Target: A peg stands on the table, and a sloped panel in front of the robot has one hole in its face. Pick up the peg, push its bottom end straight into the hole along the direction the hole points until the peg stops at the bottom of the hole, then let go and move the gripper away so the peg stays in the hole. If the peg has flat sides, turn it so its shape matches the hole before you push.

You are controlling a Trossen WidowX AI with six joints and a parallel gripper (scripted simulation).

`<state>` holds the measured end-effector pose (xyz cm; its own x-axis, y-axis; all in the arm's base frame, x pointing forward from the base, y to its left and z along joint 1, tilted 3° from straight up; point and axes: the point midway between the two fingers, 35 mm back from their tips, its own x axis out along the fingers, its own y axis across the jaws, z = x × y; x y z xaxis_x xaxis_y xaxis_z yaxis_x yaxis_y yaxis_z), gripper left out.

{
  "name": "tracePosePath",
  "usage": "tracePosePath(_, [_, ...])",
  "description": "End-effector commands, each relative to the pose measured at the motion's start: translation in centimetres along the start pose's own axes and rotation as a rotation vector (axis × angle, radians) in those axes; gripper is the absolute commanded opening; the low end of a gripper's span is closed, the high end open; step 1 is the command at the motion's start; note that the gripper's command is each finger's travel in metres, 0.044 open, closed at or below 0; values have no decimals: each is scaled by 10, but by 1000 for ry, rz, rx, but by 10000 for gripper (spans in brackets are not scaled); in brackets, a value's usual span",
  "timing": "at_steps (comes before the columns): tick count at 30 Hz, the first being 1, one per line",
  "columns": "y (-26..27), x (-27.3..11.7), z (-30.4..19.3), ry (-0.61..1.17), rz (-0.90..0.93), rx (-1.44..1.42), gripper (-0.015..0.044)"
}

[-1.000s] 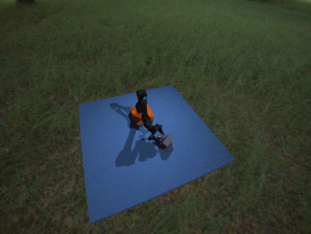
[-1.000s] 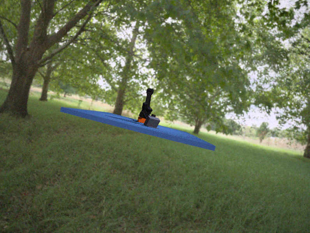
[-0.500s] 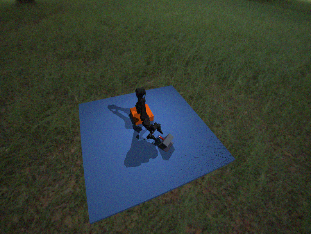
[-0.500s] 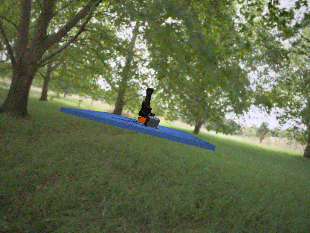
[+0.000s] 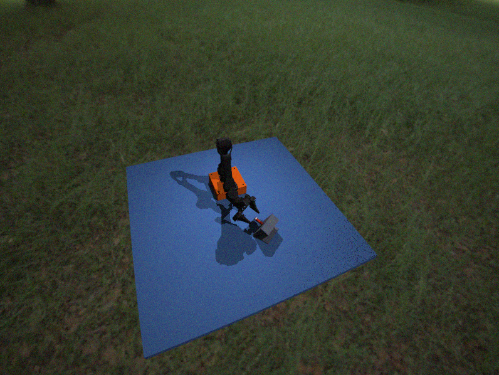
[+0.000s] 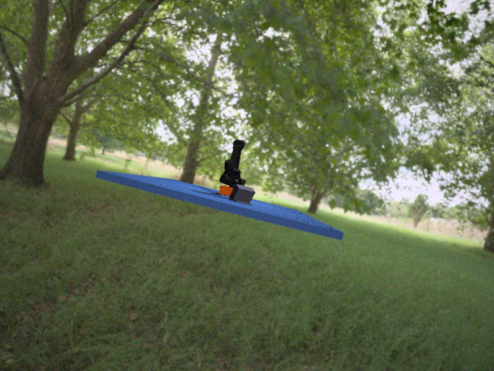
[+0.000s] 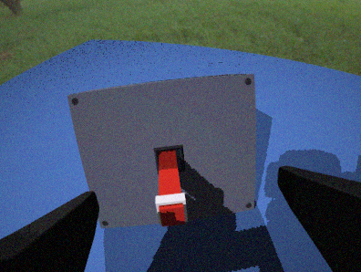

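Note:
The sloped grey panel (image 5: 271,224) (image 7: 123,128) has one square-looking dark hole (image 7: 180,157) in its face. A red flat-sided peg (image 5: 259,221) (image 7: 169,182) with a white band near its outer end has its lower end in the hole and sticks out of the face. In the wrist view a dark gap shows around it at the hole's top and right. How deep it sits is hidden. My gripper (image 5: 254,217) (image 7: 189,190) is open, its black fingers wide apart on either side of the peg, touching neither it nor the panel. The panel's block hides the peg in the exterior view.
The panel's block (image 6: 244,193) rests on the blue table top (image 5: 181,302) (image 6: 279,219) (image 7: 36,114). The arm's orange base (image 5: 241,184) (image 6: 225,190) is behind the gripper. Shadows of the arm fall across the table and the lower panel face. Grass lies beyond the table edges.

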<state>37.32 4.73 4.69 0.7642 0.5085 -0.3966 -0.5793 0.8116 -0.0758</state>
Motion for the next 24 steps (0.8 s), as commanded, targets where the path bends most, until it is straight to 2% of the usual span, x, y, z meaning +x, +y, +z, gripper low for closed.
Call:
tracePosePath(1, [2,-7,-2,5,6,2,440])
tracePosePath(24, [-2,-32,0,4,4,3,440])
